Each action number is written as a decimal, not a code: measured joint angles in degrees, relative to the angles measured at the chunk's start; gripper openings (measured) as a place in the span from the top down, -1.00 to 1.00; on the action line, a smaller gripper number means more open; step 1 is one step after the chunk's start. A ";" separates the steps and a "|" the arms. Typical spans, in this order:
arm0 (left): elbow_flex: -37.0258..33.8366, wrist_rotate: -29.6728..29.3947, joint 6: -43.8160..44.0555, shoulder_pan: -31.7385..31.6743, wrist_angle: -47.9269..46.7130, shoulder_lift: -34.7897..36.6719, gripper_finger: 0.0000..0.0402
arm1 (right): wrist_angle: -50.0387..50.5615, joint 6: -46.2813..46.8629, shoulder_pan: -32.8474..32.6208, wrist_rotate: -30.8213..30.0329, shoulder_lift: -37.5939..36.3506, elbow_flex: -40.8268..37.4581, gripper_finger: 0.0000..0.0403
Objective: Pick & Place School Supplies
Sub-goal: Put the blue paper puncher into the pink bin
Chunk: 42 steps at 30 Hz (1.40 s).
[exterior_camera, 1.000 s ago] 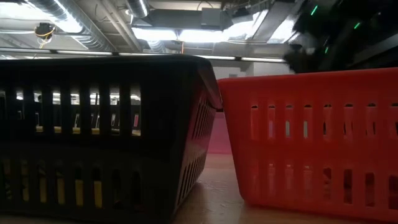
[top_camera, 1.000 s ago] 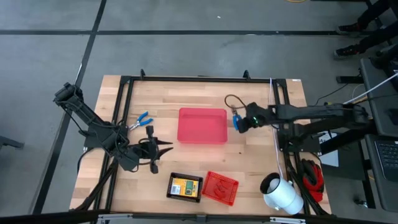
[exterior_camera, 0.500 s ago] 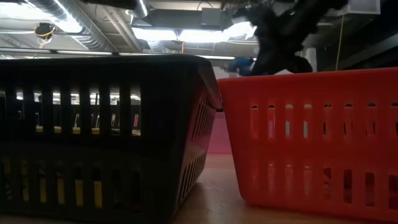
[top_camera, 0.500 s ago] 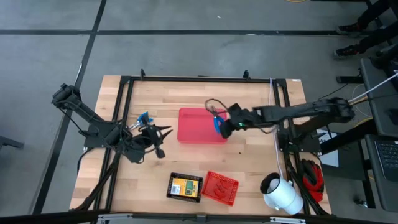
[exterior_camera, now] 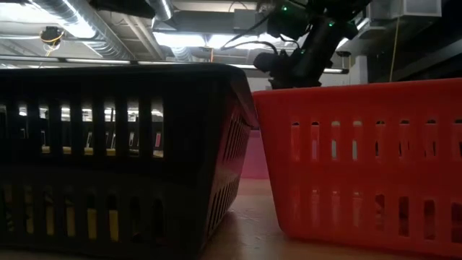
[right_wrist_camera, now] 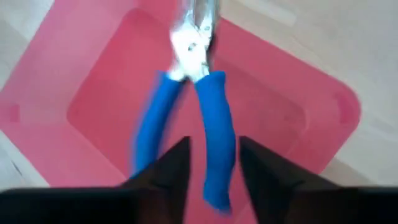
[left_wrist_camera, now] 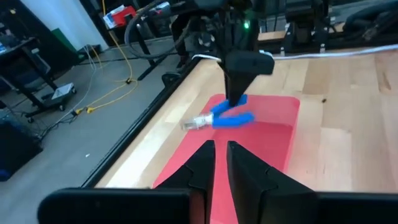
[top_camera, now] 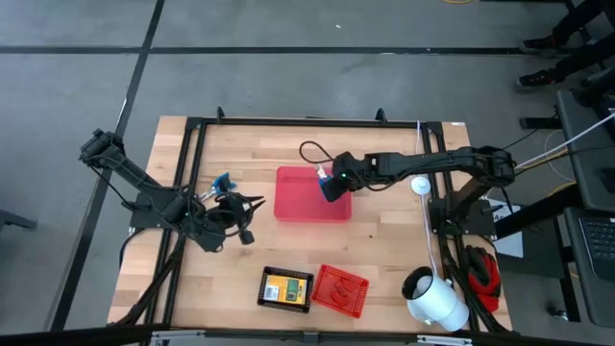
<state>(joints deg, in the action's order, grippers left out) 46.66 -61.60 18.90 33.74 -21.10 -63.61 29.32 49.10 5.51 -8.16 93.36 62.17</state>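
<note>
Over the red tray [top_camera: 303, 202] my right gripper [top_camera: 330, 185] points down with its fingers apart. Blue-handled pliers [right_wrist_camera: 211, 118] show blurred just below it, metal nose away from the fingers, above the tray floor [left_wrist_camera: 273, 130]. A second pair of blue-handled pliers [top_camera: 222, 181] lies on the table left of the tray, beside my left arm. My left gripper [top_camera: 252, 204] hangs left of the tray and points toward it, with only a narrow slit between its fingers [left_wrist_camera: 208, 162] and nothing in it. My right gripper has one blue handle [right_wrist_camera: 214, 149] of the pliers between its parted fingers, which come from above. The gap is wider than the handle, and I cannot tell whether a finger touches it. The pliers are clear of the tray floor.
Near the front edge stand a small black tray [top_camera: 285, 288] holding a yellow-and-green box and a red mesh basket [top_camera: 340, 290]; both fill the low view. A white roll [top_camera: 434, 300] sits at the front right. A black frame borders the wooden table.
My right gripper has gone toward the table's left edge, from beside the tray's right rim to over the tray, taking the blue pliers along. My left gripper has shifted a little toward the far edge and turned toward the tray.
</note>
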 joint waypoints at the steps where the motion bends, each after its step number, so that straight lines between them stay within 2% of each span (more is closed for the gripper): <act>1: -0.01 0.01 0.37 0.23 -0.77 0.00 0.79 | 0.23 -0.83 0.07 -0.01 -0.25 0.00 0.25; 4: -0.01 -0.36 1.92 1.10 -2.99 0.00 0.75 | 2.19 -2.77 0.01 -0.51 -0.68 0.00 -0.06; 8: 0.01 -3.50 7.03 2.73 -7.82 0.02 0.72 | 2.80 -5.07 -0.22 -2.50 -0.68 0.00 -0.25; 10: 0.01 -4.85 14.85 3.40 -13.96 0.47 0.72 | 2.95 -6.63 -0.96 -4.55 -1.07 -0.04 -0.27; 13: 0.01 -4.86 32.09 3.52 -26.61 1.54 0.75 | -0.41 -9.11 -3.22 -6.37 -3.51 -1.11 -0.26; 16: 0.01 -0.43 48.31 2.80 -38.54 1.76 0.78 | -5.20 -11.42 -6.37 -8.25 -7.90 -4.67 -0.20; 19: -0.01 5.33 57.24 1.28 -45.88 0.74 0.80 | -10.70 -11.99 -10.32 -10.64 -14.67 -10.76 -0.14; 21: -0.05 8.70 58.49 -0.55 -47.75 -0.18 0.79 | -15.51 -11.12 -13.17 -11.22 -19.36 -16.03 -0.12; 24: 0.35 15.24 52.02 -6.81 -47.70 -0.57 0.73 | -25.79 -10.76 -17.00 -11.19 -25.54 -23.35 -0.10; 28: 1.19 31.40 37.60 -22.24 -44.40 -1.11 0.61 | -38.37 -11.80 -20.60 -9.58 -30.09 -29.74 -0.10; 32: 1.21 44.38 25.26 -38.02 -43.14 -4.77 0.46 | -43.45 -14.09 -23.58 -8.92 -31.29 -30.92 -0.10; 35: 1.21 53.75 14.62 -47.40 -42.92 -9.18 0.37 | -46.84 -15.33 -25.95 -8.90 -31.31 -30.97 -0.10; 37: 1.21 56.66 7.90 -51.47 -42.91 -12.49 0.34 | -48.14 -16.12 -27.31 -8.87 -31.34 -30.97 -0.09; 42: 1.21 54.66 -1.16 -56.64 -41.89 -20.22 0.32 | -49.85 -17.43 -30.18 -8.90 -31.34 -30.97 -0.05</act>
<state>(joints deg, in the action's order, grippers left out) 47.88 -6.94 17.74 -22.90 -62.99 -83.83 -20.53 31.67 -24.67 -17.05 62.02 31.20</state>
